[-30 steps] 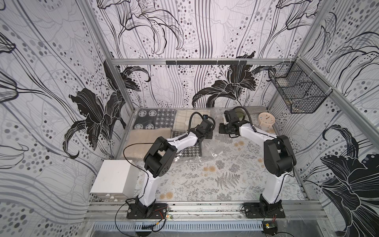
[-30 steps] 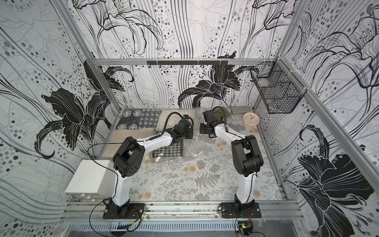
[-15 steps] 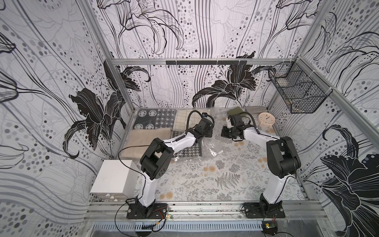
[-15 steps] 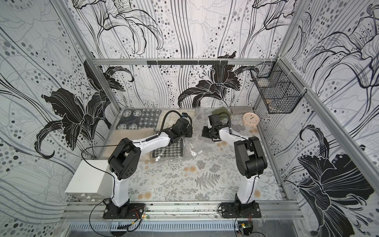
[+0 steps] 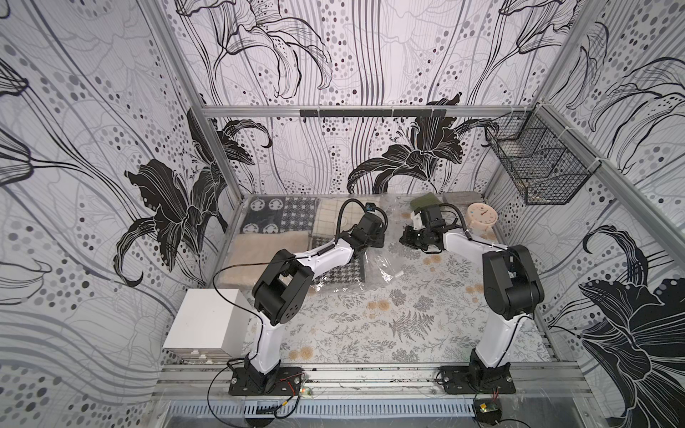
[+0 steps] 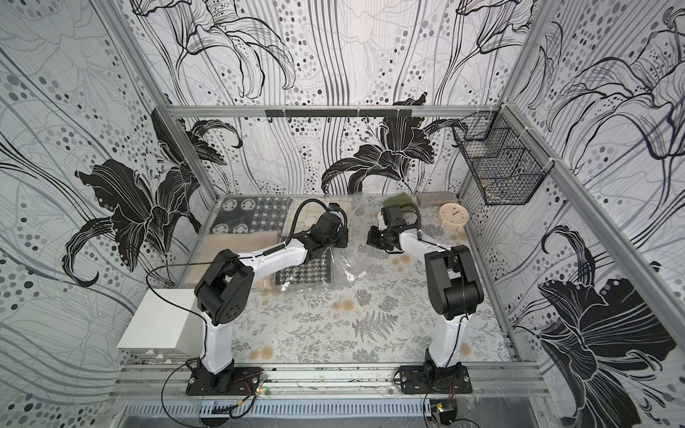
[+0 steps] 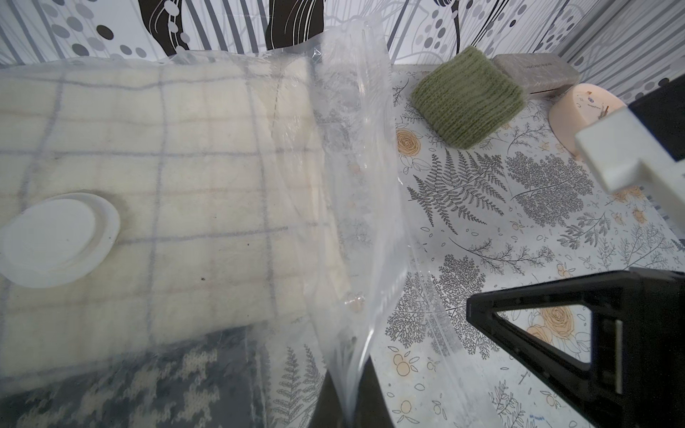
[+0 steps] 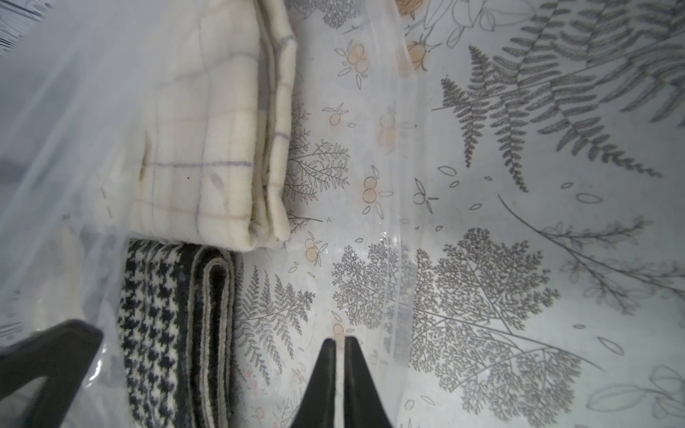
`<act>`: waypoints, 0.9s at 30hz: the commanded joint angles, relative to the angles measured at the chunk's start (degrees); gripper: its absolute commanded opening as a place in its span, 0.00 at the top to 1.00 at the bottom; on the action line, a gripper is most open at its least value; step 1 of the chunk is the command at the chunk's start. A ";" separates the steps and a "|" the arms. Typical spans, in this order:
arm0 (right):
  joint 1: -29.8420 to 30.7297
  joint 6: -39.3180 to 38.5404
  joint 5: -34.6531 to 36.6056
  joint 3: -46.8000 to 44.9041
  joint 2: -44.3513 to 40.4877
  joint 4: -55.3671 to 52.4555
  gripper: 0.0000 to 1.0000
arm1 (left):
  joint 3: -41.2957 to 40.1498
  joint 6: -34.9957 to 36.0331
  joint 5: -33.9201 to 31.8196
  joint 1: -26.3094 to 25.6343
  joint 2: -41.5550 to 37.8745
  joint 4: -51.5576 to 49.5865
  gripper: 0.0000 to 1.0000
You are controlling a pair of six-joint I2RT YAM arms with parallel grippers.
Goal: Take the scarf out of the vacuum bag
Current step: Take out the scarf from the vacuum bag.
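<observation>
Vacuum bag [image 7: 356,155] w/ scarf [image 8: 159,333] inside

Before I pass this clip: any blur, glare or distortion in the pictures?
In both top views: sharp, evenly lit, walls splayed by the wide lens, small glints on the bag. Left wrist view: its film hazes the cream scarf; the houndstooth scarf is blurred. Right wrist view: film whitens one side, but that scarf is crisp.

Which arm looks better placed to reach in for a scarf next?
Likely right: the right gripper faces the open vacuum bag beside the houndstooth scarf; the left gripper holds its film up.
</observation>
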 commanded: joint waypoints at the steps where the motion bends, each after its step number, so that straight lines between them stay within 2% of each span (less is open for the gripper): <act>1: 0.14 -0.36 2.09 1.28 0.12 -1.47 0.86 | -0.53 1.02 0.23 -0.38 -2.78 3.01 1.00; 8: 0.14 -1.09 4.33 1.14 -1.03 -1.25 0.71 | -2.54 1.60 0.78 -0.62 -4.01 5.49 1.00; 17: -0.31 -3.75 10.20 -1.79 -5.89 -1.05 0.61 | -2.39 3.05 1.03 -0.63 -4.21 7.83 1.00; 22: -0.73 -4.37 8.27 -1.92 -6.01 -0.86 0.60 | -1.32 2.72 1.63 -1.05 -3.59 7.37 1.00; 27: -2.76 0.02 0.81 -3.41 -6.47 3.15 0.60 | 0.57 3.10 1.51 -1.65 -3.10 6.83 1.00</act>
